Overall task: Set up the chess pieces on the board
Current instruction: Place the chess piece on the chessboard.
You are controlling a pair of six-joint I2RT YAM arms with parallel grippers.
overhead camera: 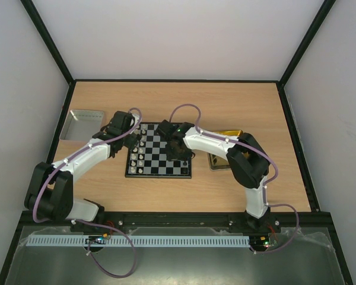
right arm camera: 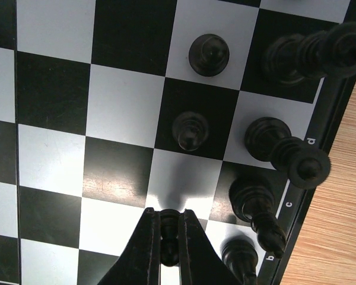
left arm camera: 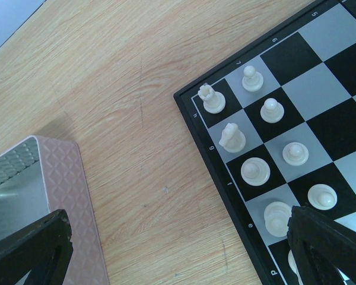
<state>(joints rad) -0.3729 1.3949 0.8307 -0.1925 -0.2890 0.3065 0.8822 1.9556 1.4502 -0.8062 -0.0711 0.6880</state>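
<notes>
The checkered board (overhead camera: 158,175) lies mid-table. Several white chess pieces (left arm camera: 213,100) stand in two rows along its left edge, and black pieces (right arm camera: 288,151) stand along its right edge, with two black pawns (right arm camera: 190,130) one row in. My right gripper (right arm camera: 169,215) is shut on a black pawn (right arm camera: 169,237), held just above a white square near the b and c files; it also shows in the top view (overhead camera: 181,155). My left gripper (left arm camera: 178,261) is open wide and empty over bare wood beside the board's left rim (left arm camera: 225,190); the top view shows it too (overhead camera: 122,132).
A shallow silver metal tray (overhead camera: 83,123) lies left of the board, close to my left finger (left arm camera: 29,249). A yellow-tinted tray (overhead camera: 225,132) lies right of the board, partly under the right arm. Black-framed walls enclose the table.
</notes>
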